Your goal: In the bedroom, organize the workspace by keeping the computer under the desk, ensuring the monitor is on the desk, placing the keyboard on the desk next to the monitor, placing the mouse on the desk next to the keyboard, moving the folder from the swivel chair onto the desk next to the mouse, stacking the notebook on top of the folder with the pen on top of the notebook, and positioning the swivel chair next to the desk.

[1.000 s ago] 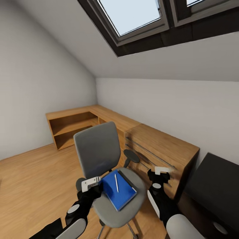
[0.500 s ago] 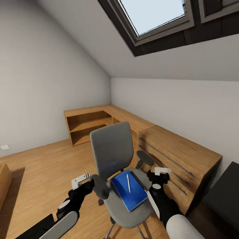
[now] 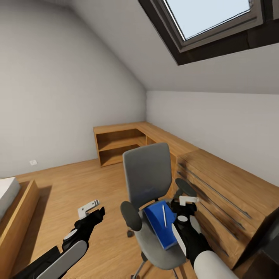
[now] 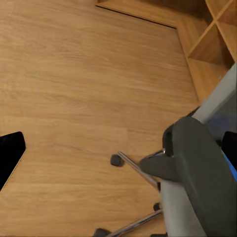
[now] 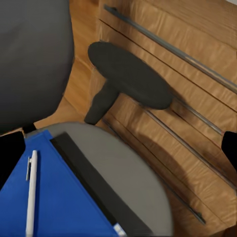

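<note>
flat bright blue folder (image 3: 159, 223) seen on grey swivel chair (image 3: 149, 182) seat, slim white pen (image 3: 164, 216) laid on it. folder pickup judged not yet done. right gripper (image 3: 188, 200) poised beside; left gripper (image 3: 90, 206) over floor; jaw states cannot be told. descent onto folder edge needed next.

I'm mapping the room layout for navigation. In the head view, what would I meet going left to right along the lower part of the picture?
Bed corner → left gripper → swivel chair with the folder and pen on its seat → right gripper → oak drawer unit.
</note>
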Tool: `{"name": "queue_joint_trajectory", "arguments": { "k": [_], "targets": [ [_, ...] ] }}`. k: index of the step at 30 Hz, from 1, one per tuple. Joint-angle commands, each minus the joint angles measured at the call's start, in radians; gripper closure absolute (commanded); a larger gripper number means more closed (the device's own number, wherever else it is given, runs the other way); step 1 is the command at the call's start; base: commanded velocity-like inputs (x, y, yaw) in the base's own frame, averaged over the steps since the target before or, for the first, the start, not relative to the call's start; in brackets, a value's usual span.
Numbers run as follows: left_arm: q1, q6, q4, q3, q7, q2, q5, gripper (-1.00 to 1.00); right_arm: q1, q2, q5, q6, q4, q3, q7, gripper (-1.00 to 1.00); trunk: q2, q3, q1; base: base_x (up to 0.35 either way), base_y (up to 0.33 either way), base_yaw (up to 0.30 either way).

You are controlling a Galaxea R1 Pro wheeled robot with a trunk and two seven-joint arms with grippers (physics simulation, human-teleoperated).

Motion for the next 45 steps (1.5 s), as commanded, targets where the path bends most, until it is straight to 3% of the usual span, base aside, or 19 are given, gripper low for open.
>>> {"name": "queue_joint_trajectory", "arguments": {
  "k": [1, 12, 17, 21, 25, 31, 45],
  "targets": [
    [-0.002, -0.002, -0.001, -0.003, 0.004, 0.0, 0.005, -1.0, -0.001, 0.0, 0.008, 0.004, 0.002, 0.002, -0.005, -1.0, -0.001, -0.002, 0.0, 0.0, 0.0, 0.278],
    [-0.002, -0.002, 0.0, -0.002, 0.005, 0.0, 0.004, -1.0, -0.001, 0.005, 0.007, 0.004, 0.011, 0.032, -0.005, -1.0, -0.001, -0.007, 0.0, 0.0, 0.0, 0.264],
    [-0.002, -0.003, -0.008, -0.003, 0.005, 0.0, 0.0, -1.0, -0.001, 0.004, 0.006, 0.004, 0.01, 0.033, -0.005, -1.0, -0.001, -0.008, 0.0, 0.0, 0.0, 0.065],
    [0.002, -0.005, -0.03, -0.005, 0.004, -0.022, 0.005, -1.0, -0.016, 0.0, -0.002, 0.004, 0.033, 0.01, 0.006, -1.0, -0.001, -0.008, 0.0, 0.0, 0.0, 0.0],
    [0.002, -0.003, -0.036, -0.005, 0.004, -0.025, 0.002, -1.0, -0.005, 0.006, 0.006, -0.006, 0.034, 0.013, -0.007, -1.0, -0.001, -0.008, 0.0, 0.0, 0.0, 0.0],
    [0.002, 0.001, -0.056, -0.005, 0.006, -0.036, 0.0, -1.0, 0.006, -0.015, 0.011, -0.017, 0.025, 0.018, -0.017, -1.0, -0.043, -0.027, 0.023, 0.0, 0.0, 0.0],
    [0.002, 0.002, -0.059, -0.005, 0.006, -0.037, 0.0, -1.0, 0.007, -0.02, 0.01, -0.018, 0.024, 0.018, -0.017, -1.0, -0.141, -0.071, 0.077, 0.0, 0.0, 0.0]
  ]
}}
